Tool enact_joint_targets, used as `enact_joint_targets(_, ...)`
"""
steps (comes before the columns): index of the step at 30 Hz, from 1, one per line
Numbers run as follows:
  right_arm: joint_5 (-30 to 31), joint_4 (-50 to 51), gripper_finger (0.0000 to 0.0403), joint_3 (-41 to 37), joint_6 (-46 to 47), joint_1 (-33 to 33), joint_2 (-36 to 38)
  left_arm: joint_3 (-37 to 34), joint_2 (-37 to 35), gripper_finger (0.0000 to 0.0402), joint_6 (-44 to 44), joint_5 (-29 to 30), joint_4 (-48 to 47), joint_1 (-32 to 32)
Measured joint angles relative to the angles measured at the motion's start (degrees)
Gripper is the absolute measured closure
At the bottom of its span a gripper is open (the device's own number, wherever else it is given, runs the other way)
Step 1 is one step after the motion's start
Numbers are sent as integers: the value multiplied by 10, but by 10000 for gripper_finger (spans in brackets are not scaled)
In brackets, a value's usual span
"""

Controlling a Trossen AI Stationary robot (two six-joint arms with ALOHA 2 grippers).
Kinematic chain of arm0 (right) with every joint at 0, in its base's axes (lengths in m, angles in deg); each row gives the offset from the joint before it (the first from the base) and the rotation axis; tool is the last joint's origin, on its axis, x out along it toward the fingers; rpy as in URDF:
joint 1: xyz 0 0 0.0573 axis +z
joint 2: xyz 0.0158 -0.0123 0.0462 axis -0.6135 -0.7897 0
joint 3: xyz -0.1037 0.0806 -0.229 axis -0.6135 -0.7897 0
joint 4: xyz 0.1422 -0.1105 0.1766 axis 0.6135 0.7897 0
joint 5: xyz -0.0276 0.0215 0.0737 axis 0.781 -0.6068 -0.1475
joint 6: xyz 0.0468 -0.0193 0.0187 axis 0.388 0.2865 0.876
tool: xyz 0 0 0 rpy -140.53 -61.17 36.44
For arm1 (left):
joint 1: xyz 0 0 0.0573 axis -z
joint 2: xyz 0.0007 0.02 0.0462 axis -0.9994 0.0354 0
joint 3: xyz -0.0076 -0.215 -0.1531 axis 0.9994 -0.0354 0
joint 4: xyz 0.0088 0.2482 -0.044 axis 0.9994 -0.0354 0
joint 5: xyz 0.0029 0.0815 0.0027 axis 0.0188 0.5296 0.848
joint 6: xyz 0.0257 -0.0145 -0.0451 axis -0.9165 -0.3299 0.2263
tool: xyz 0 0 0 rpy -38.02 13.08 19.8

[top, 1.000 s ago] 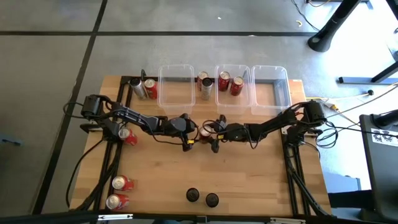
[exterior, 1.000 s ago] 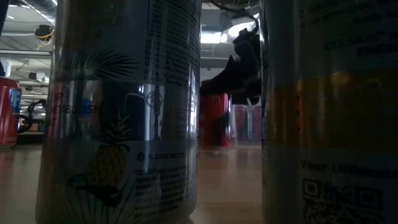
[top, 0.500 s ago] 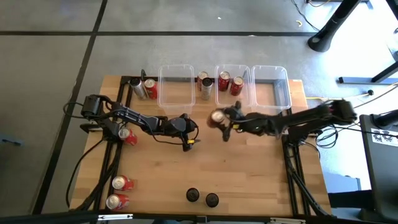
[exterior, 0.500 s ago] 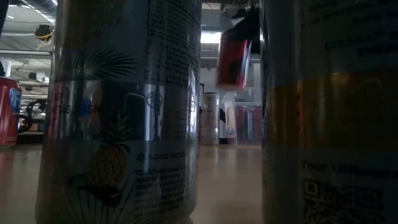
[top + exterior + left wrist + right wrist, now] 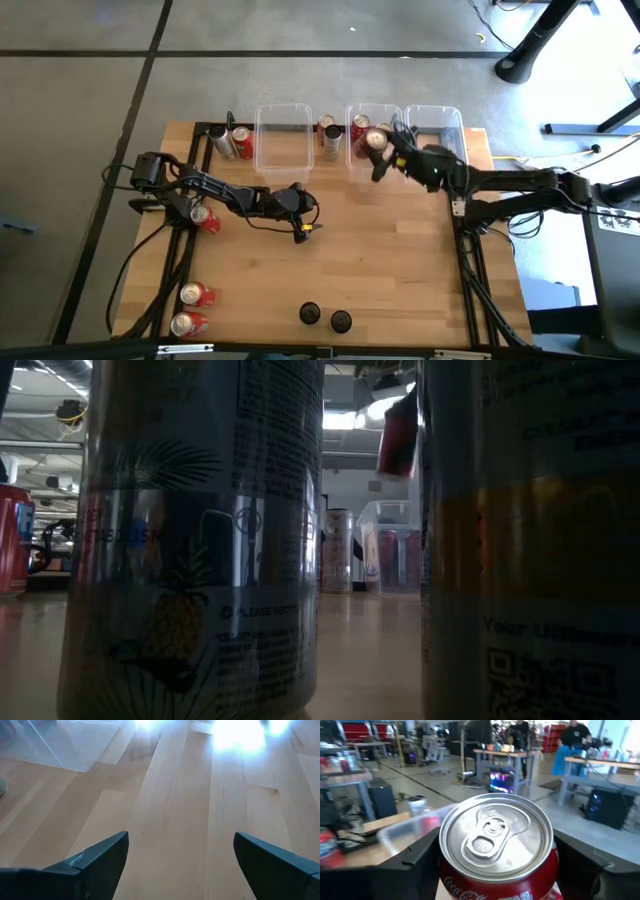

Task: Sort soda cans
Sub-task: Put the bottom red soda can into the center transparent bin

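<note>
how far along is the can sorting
Early. Done: two red cans sit in the middle bin. In hand: the right gripper carries another red can above that bin. Left: cans near the left bin, by the left gripper, and along the front edge.

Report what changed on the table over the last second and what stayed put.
The right gripper, shut on a red can, lifted it from mid-table, near the left gripper, and swung it away toward the middle bin at the far edge; the can now hangs above that bin. The left gripper stayed open and empty over the wood. The other cans and bins did not move.
</note>
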Motion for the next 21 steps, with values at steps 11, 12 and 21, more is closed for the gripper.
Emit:
enact_joint_targets(11, -129, 26, 114, 0, 85, -155, -109, 0, 0, 54, -4, 0, 0, 0)
enact_joint_targets(12, -134, 20, 114, 0, 89, -158, -121, 0, 0, 54, -4, 0, 0, 0)
enact_joint_targets(21, -121, -14, 114, 1, 107, -168, -204, 0, 0, 54, -3, 0, -1, 0)
